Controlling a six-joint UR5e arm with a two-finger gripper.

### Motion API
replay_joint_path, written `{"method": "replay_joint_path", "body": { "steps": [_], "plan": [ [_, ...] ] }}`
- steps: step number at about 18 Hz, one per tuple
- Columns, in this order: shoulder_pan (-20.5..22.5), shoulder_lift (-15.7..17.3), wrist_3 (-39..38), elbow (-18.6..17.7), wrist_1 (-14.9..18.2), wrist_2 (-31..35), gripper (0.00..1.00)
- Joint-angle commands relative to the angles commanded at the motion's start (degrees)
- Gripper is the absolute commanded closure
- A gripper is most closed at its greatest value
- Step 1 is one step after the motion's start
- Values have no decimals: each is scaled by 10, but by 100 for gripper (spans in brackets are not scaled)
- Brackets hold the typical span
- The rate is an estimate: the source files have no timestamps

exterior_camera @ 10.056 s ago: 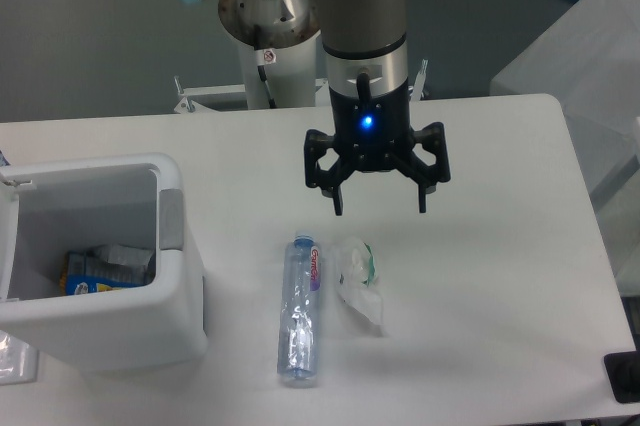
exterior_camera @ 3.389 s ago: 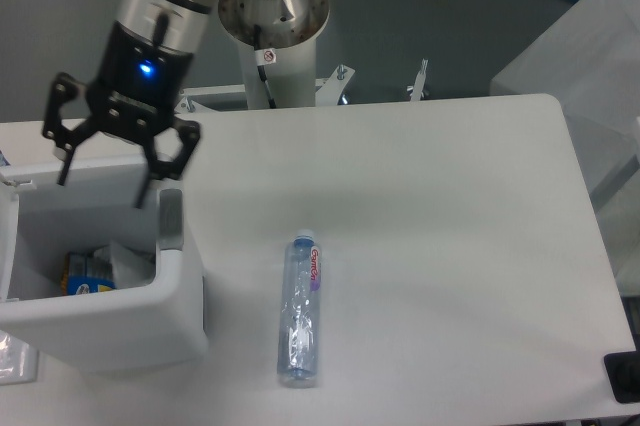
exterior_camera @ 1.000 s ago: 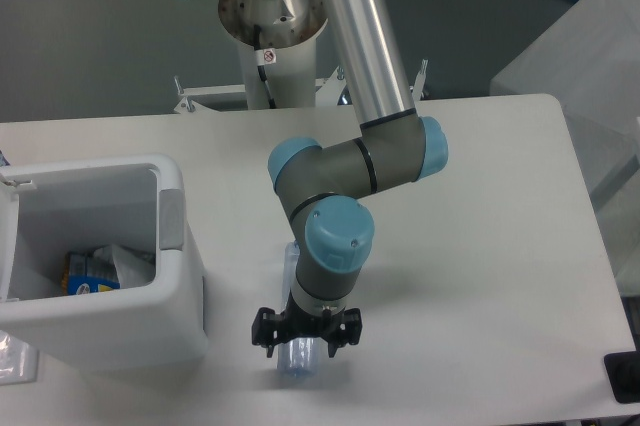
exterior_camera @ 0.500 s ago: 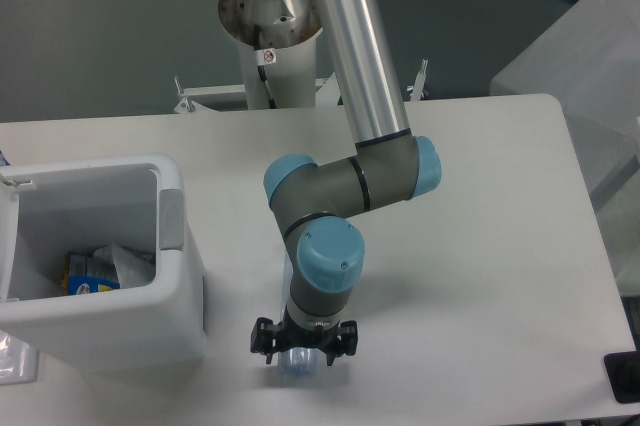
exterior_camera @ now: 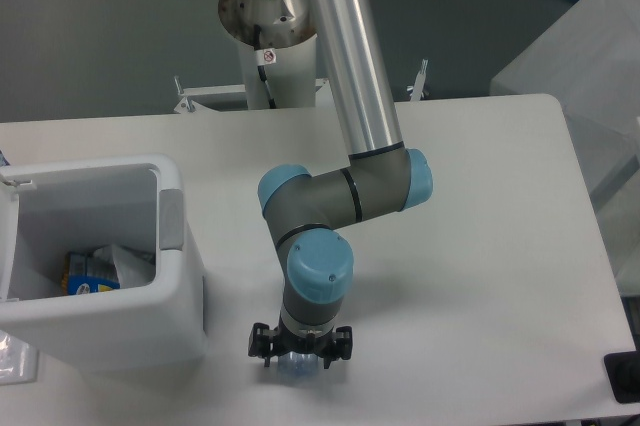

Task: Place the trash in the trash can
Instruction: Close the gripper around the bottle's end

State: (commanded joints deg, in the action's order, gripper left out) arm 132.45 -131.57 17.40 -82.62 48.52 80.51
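Observation:
The clear plastic bottle point(exterior_camera: 297, 370) lies on the white table near its front edge; only its near end shows, the rest and its pink label are hidden under my wrist. My gripper point(exterior_camera: 299, 354) points straight down over that end, its black fingers spread wide on either side of the bottle, open. The white trash can point(exterior_camera: 172, 189) stands at the left. The crumpled whitish wrapper point(exterior_camera: 126, 263) lies inside it.
A blue and yellow packet point(exterior_camera: 84, 283) also lies in the trash can. My arm's base column point(exterior_camera: 270, 26) stands behind the table's far edge. A black object point(exterior_camera: 624, 377) sits at the front right corner. A whitish box point(exterior_camera: 590, 56) stands off the table's right side.
Earlier the wrapper lay beside the bottle; it now lies in the trash can. In the last second my gripper has sunk a little lower over the bottle's near end, still open.

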Motion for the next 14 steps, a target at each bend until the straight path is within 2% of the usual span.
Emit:
{"method": "replay_joint_path", "body": {
  "steps": [2, 5, 11, 14],
  "plan": [
    [0, 0, 0, -1, -1, 0, 7],
    [0, 0, 0, -1, 0, 1, 12],
    [-1, 3, -4, -2, 1, 9, 30],
    [-1, 3, -6, -3, 1, 11, 34]
  ]
}}
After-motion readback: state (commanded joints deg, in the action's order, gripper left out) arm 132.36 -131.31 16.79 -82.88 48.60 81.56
